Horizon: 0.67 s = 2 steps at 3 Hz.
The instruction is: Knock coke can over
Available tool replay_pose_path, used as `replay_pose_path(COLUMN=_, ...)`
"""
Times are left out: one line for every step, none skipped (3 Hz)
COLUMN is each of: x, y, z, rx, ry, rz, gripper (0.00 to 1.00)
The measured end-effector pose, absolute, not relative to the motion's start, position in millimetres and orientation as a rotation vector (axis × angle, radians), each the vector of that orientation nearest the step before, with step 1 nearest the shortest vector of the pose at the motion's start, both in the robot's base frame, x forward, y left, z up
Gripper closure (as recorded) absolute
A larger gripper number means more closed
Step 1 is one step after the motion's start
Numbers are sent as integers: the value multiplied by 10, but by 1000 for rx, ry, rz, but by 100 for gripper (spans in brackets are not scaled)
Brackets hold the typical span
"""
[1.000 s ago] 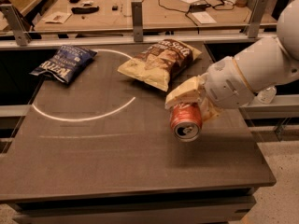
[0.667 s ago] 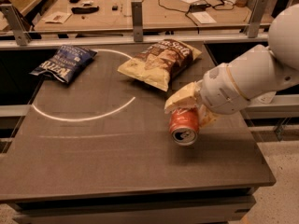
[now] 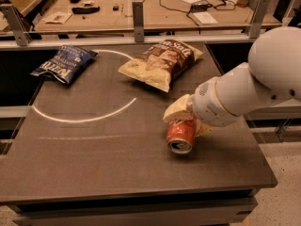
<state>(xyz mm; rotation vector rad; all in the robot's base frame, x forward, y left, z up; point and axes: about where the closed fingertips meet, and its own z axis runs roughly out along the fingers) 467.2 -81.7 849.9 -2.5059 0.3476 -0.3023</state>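
The coke can [image 3: 180, 136] is red with a silver end. It lies on its side on the dark table [image 3: 94, 164], at the right of the middle, with its end facing the front edge. My gripper [image 3: 188, 119] is at the end of the white arm [image 3: 244, 91] that reaches in from the right. It sits right on top of the can's rear part and touches it. The back of the can is hidden under the gripper.
A brown chip bag [image 3: 162, 62] lies just behind the can. A blue chip bag [image 3: 63, 65] lies at the back left. A white arc [image 3: 84, 119] is drawn on the tabletop. A cluttered workbench [image 3: 141, 8] stands behind the table, and the table's right edge is close to the arm.
The gripper and arm have shifted a little left and toward the front edge. The lying can has moved the same way with them.
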Motion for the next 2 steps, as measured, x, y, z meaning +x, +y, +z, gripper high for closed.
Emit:
replay_pose_path(x=4747, y=-792, z=8456, rx=-2489, ry=384, rz=-240, gripper=84)
replay_pose_path(x=4716, y=-786, z=8466, rx=-2496, ry=377, rz=-223, gripper=61)
